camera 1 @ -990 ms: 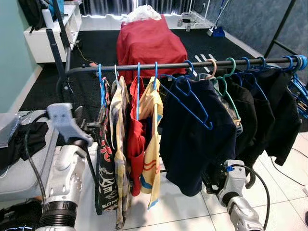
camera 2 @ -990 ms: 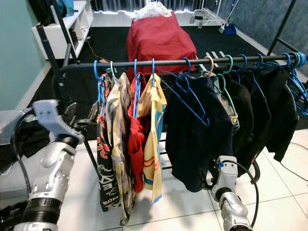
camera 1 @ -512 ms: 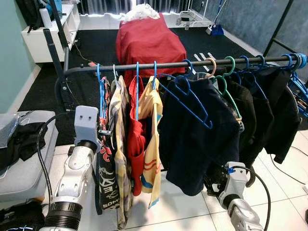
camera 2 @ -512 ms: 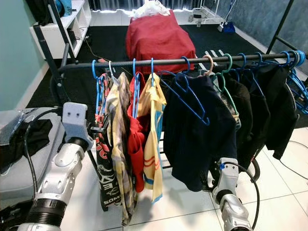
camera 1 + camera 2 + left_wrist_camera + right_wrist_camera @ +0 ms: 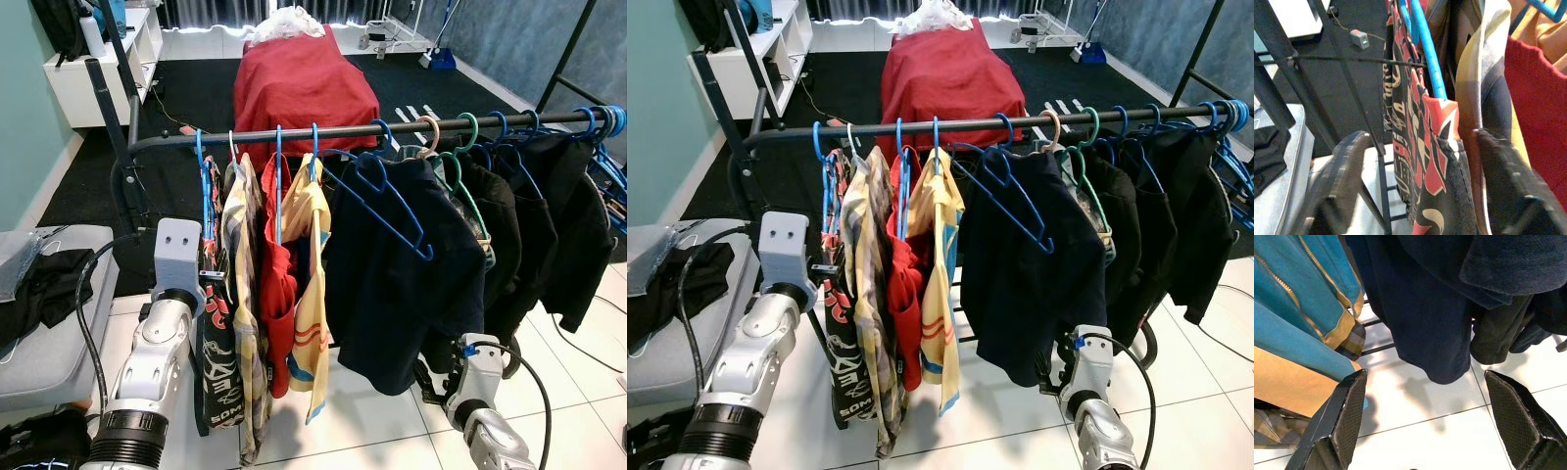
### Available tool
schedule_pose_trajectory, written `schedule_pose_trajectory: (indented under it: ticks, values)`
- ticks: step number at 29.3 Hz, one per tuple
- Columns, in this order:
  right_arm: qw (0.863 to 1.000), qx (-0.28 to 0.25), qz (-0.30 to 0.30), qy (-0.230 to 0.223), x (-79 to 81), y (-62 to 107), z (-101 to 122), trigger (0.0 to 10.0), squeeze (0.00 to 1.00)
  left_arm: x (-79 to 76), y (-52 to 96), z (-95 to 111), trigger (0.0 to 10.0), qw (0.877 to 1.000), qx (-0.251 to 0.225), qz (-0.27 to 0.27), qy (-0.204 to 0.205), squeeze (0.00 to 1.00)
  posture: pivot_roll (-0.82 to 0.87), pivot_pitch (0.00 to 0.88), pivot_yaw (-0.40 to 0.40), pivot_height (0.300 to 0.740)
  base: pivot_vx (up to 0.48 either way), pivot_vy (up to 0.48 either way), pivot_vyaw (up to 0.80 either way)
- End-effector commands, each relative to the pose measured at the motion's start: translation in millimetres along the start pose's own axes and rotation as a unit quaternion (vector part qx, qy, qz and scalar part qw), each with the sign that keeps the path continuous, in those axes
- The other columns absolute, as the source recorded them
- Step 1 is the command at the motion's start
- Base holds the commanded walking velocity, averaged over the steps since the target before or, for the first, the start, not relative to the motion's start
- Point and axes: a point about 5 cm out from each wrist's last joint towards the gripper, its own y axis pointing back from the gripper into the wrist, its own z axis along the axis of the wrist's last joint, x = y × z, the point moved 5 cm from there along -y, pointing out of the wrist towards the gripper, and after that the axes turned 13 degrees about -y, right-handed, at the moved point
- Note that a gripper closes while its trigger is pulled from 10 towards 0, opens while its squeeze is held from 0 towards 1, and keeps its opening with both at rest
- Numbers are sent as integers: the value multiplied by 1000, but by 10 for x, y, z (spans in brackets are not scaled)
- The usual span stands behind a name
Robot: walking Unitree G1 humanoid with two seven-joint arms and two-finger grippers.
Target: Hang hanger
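My left tool is raised at the left end of the rack rail, fingers spread wide and straddling the upper part of the red-and-black patterned garment; can't tell if either finger touches the cloth, nothing clamped. That garment hangs on a light blue hanger, hook over the rail, first from the left. Next along the rail: plaid shirt, red garment, yellow shirt with orange stripes, each on its own hanger. Then a dark navy top with a bare blue hanger lying tilted across its front, hook on the rail. Further right, black clothes on pink, green and blue hangers out to the rail end. My right tool is low, under the navy top's hem, over white floor tiles, fingers wide apart, holding nothing. Behind the rack, a red-covered bed.
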Motion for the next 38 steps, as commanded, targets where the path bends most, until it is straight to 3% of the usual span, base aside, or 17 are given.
schedule_pose_trajectory:
  ticks: [1,16,29,30,31,33,38]
  values:
    - [1000,6,-12,-9,-71,31,-49,10000,0,-17,-8,-110,0,1000,30,3,-9,0,-60,104,-3,740,0,0,0]
    - [1000,5,-13,-11,-57,28,-61,10000,0,96,-37,-129,0,998,48,18,-29,0,-66,99,3,740,0,0,0]
    - [1000,1,-12,-13,-54,23,-42,10000,0,242,-47,318,0,998,-50,33,16,0,-62,100,-1,740,0,0,0]
    - [1000,1,-12,-12,-57,24,-38,10000,0,330,-18,443,4588,996,-78,41,31,0,-58,101,-7,740,0,0,0]
    - [1000,0,-11,-12,-60,25,-34,10000,0,426,19,537,10000,993,-100,51,42,0,-55,102,-10,740,0,0,0]
    - [1000,0,-11,-12,-60,25,-34,10000,0,426,19,537,10000,993,-100,51,42,0,-55,102,-10,740,0,0,0]
    - [1000,-3,-8,-11,-56,25,-19,10000,0,672,168,619,10000,987,-127,76,56,0,-47,108,-9,740,0,0,0]
